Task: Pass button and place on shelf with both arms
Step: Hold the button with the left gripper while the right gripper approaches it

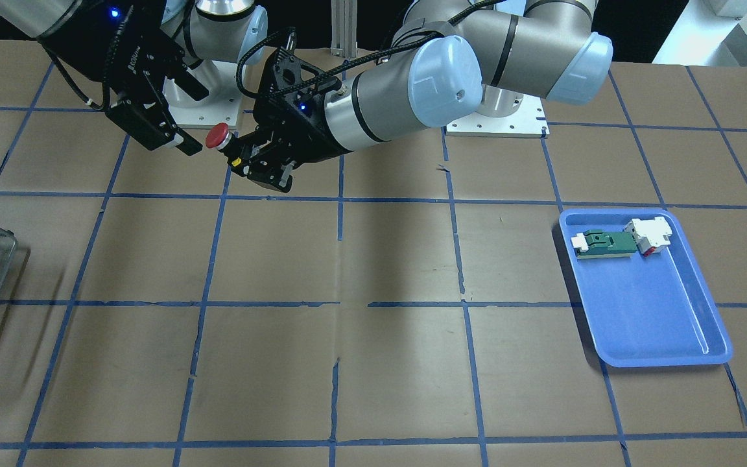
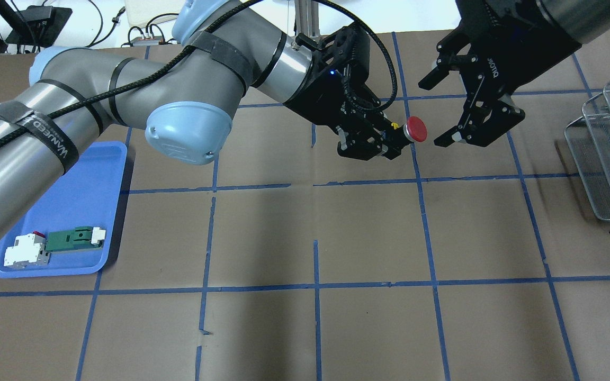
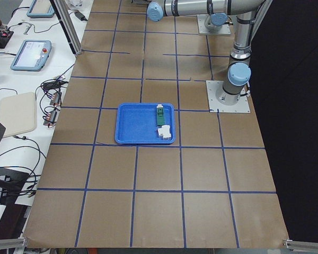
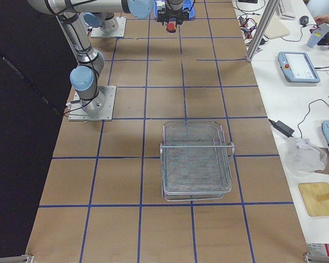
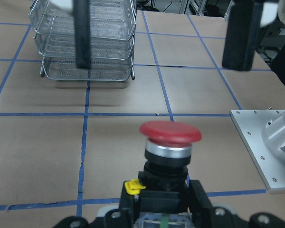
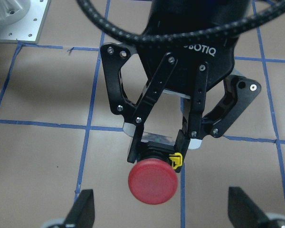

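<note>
Overhead exterior shows the left gripper (image 2: 388,144) clamped on the button (image 2: 416,129), its red cap facing the wide-open right gripper (image 2: 434,112) just beside it.

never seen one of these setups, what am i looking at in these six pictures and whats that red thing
A left arm and a right arm, both robotic, stand bolted to a table covered in brown paper with blue tape lines. Six cameras catch one moment: one facing the robot, one over its shoulders, one at each table end, one on each wrist. The left gripper clamps a button by its black body, in the air, red cap towards the right gripper, which is open just in front of the cap, not touching. On the table stand a wire shelf and a blue tray holding a green-and-white block and a white block.
</note>
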Action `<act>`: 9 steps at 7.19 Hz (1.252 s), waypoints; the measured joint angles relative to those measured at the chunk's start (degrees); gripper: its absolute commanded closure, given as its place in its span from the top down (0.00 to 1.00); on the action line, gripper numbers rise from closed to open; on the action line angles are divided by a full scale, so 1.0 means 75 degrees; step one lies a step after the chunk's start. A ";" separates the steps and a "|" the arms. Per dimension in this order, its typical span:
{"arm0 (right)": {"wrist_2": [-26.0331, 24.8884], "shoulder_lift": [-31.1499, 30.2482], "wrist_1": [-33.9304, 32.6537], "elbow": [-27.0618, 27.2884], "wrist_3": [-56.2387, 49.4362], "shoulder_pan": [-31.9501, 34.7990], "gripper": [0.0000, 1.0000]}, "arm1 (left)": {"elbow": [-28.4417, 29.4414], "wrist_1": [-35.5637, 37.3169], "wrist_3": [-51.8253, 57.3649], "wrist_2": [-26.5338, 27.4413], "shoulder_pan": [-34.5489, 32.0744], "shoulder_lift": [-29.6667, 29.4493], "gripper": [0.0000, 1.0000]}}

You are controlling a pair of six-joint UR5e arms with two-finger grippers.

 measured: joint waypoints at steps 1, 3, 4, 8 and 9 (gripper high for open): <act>0.0018 -0.0100 -0.0040 0.0162 0.0016 0.0000 1.00 | -0.0022 0.0003 0.0011 -0.0014 0.0000 0.0054 0.00; 0.0032 -0.0265 -0.0099 0.0441 0.0056 0.0000 1.00 | -0.0040 0.0011 -0.0016 -0.0008 -0.0012 0.0098 0.00; 0.0038 -0.0299 -0.0145 0.0501 0.0065 0.0000 1.00 | -0.0040 0.0014 -0.0064 -0.0002 -0.0030 0.0122 0.00; 0.0113 -0.0344 -0.0349 0.0670 0.0497 0.0010 1.00 | -0.0038 0.0103 -0.0148 0.0056 -0.0179 0.0141 0.00; 0.0201 -0.0347 -0.0370 0.0675 0.0661 0.0011 0.91 | -0.0038 0.0165 -0.0184 0.0066 -0.0219 0.0141 0.00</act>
